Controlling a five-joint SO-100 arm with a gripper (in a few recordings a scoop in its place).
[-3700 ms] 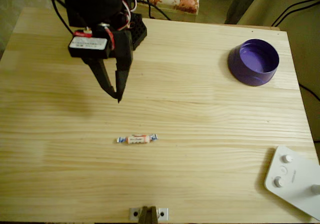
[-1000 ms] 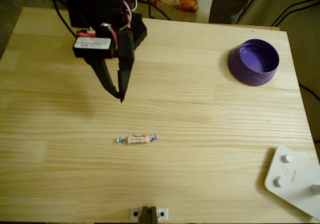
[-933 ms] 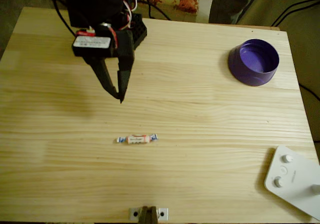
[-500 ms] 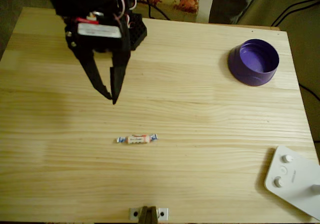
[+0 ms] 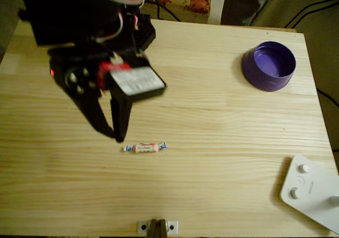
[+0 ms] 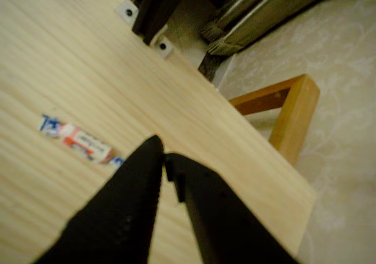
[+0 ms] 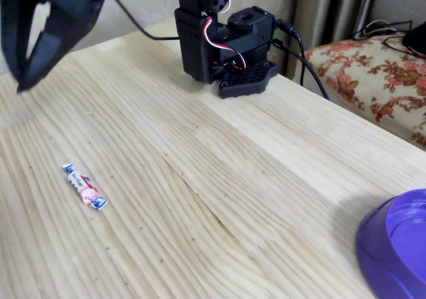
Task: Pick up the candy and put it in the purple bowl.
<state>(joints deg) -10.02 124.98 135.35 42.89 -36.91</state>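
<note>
Pale pine table point(image 5: 222, 142) carried the candy point(image 5: 145, 148) at its centre, untouched. Hung just at ten o'clock of it: black gripper point(image 5: 116, 137), tips nearly pressed together. Purple bowl point(image 5: 268, 65) sat far off at two o'clock. Best spread wider, straddle the wrapper's middle, then descend.

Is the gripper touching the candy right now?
Apart. In the fixed view the gripper hangs well above the table, with bare wood between it and the candy.
</note>
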